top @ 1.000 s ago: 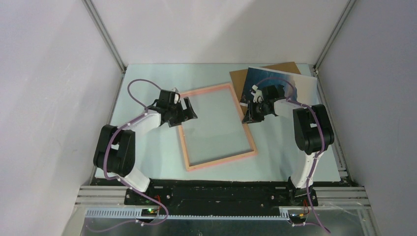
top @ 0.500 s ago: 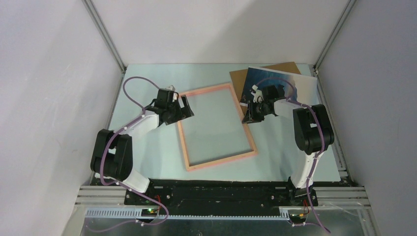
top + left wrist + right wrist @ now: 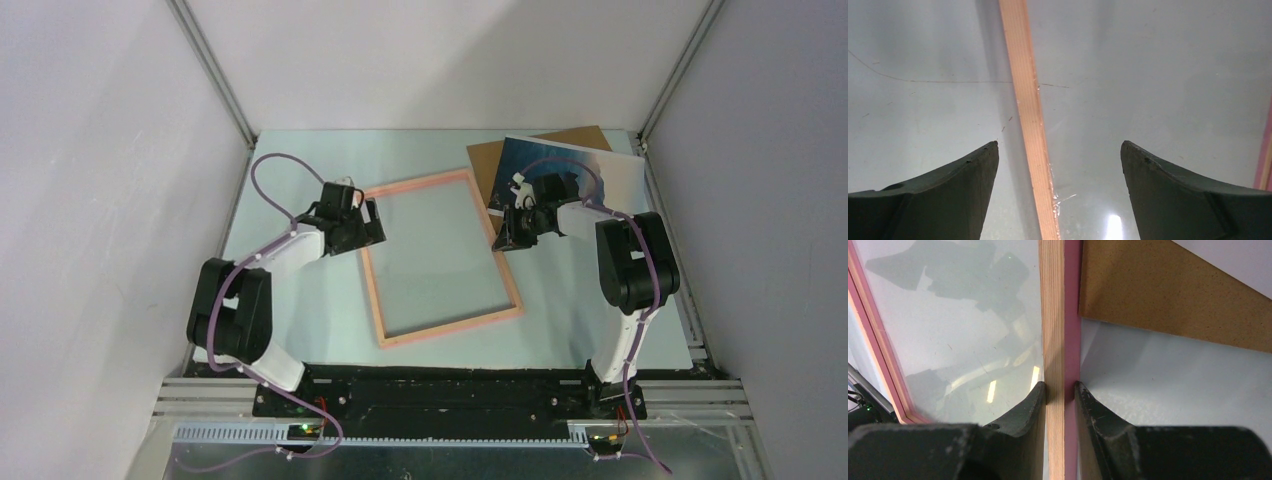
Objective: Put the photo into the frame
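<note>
Frame [image 3: 450,326] — thin salmon-pink rails, pale wood grain, rectangular.

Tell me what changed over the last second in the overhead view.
The left gripper drew back a little toward the robot's left, from over the frame interior to straddling its left rail, jaws open, gripping nothing. Nothing was taken or released. Unchanged: the right gripper shut on the frame's right rail, the frame itself, the photo and the brown board.
</note>
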Robot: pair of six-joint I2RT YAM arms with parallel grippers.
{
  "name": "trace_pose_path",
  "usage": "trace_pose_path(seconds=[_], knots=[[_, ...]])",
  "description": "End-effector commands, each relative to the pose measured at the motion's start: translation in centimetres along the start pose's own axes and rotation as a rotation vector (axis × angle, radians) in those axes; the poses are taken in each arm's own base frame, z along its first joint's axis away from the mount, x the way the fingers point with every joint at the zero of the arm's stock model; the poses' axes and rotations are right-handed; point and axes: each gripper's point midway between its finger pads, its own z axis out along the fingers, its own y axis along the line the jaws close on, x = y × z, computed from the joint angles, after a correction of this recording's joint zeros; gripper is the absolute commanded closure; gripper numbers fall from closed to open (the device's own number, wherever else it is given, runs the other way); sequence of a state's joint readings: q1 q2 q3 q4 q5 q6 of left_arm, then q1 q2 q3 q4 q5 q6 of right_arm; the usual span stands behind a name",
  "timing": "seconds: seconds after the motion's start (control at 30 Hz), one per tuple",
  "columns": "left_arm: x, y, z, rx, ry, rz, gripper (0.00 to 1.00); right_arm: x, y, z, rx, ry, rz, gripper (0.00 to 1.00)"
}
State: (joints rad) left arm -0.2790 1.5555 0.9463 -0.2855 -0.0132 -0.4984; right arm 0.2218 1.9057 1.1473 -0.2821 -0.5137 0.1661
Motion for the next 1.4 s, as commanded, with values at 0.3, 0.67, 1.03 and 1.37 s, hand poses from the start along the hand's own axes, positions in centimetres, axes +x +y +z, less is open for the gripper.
trace_pose_path(seconds=[0.3, 0.67, 1.03, 1.37], knots=[[-1.8, 0.6, 2.0, -0.005, 0.025, -0.002, 0.21, -0.2, 1.7, -0.8, -0.068, 0.014, 0.031, 0.73], [-1.6, 1.5, 3.3, -0.011, 0.060, 0.001, 0.41, 0.5, 2.3, -0.5, -0.111, 0.044, 0.044, 0.67], [-1.9, 2.2, 3.9, -0.034, 0.069, 0.011, 0.68, 0.7, 2.3, -0.6, -0.121, 0.055, 0.050, 0.66], [-3.3, 3.6, 3.6, -0.060, 0.039, 0.002, 0.89, 0.9, 2.7, -0.4, -0.133, 0.062, 0.038, 0.53]])
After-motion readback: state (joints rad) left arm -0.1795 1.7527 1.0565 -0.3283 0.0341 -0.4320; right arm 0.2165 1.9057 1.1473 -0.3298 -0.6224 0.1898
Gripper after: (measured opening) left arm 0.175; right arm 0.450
